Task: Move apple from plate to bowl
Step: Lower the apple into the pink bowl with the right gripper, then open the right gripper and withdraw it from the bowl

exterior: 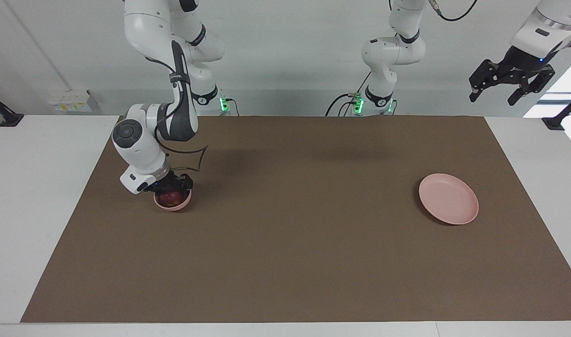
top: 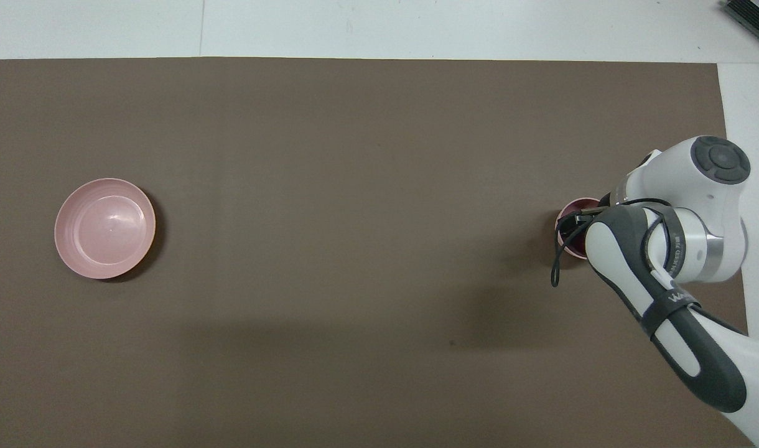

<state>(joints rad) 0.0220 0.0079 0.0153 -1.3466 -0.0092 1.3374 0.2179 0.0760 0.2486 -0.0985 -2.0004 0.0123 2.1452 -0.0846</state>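
1. You see two arms with glossy white shells and dark grey joint bands.
2. Just above the right end effector [exterior: 172, 186], a round grey cap closes the wrist joint, and a thin black cable loops beside it.
3. The left end effector [exterior: 511, 84] is black, under a white wrist.
4. Green lights glow at both bases.

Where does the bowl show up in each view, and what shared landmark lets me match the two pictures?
Facing view: the bowl sits at the mat's right-arm end, under the right gripper, with the apple in it.
Overhead view: the bowl peeks out beside the right arm's wrist, mostly covered.
Shared landmark: the empty plate at the left arm's end.
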